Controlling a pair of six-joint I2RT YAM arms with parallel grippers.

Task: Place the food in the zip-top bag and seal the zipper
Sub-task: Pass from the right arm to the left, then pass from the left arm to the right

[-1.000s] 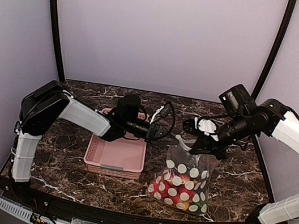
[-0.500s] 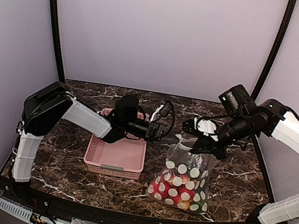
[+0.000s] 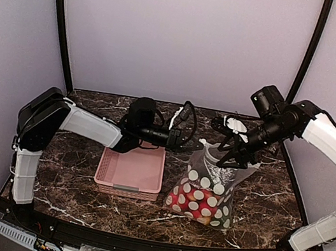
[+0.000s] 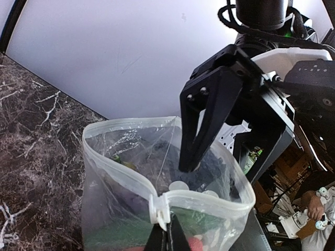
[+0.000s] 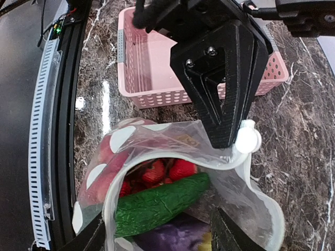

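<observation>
The zip-top bag (image 3: 205, 186), clear with white dots, stands on the table with its mouth open. Inside lie the food: a green cucumber (image 5: 157, 206), red fruits (image 5: 170, 170) and a purple eggplant (image 5: 172, 239). My left gripper (image 4: 166, 236) is shut on the zipper (image 4: 209, 201) right at its white slider (image 4: 158, 212), holding that end of the rim up. My right gripper (image 5: 159, 236) is open over the mouth. One of its fingers (image 4: 196, 138) reaches down inside the bag and the other stays outside the front wall. In the top view the two grippers nearly meet above the bag.
A pink slatted basket (image 3: 108, 173) stands just left of the bag, under the left arm. Dark marble table runs to the black front rail (image 3: 134, 249). Pale walls close in at the back and both sides.
My right gripper has opened and let go of the bag's rim. My left gripper closed on the zipper end and drew it up and back, so the bag stands taller.
</observation>
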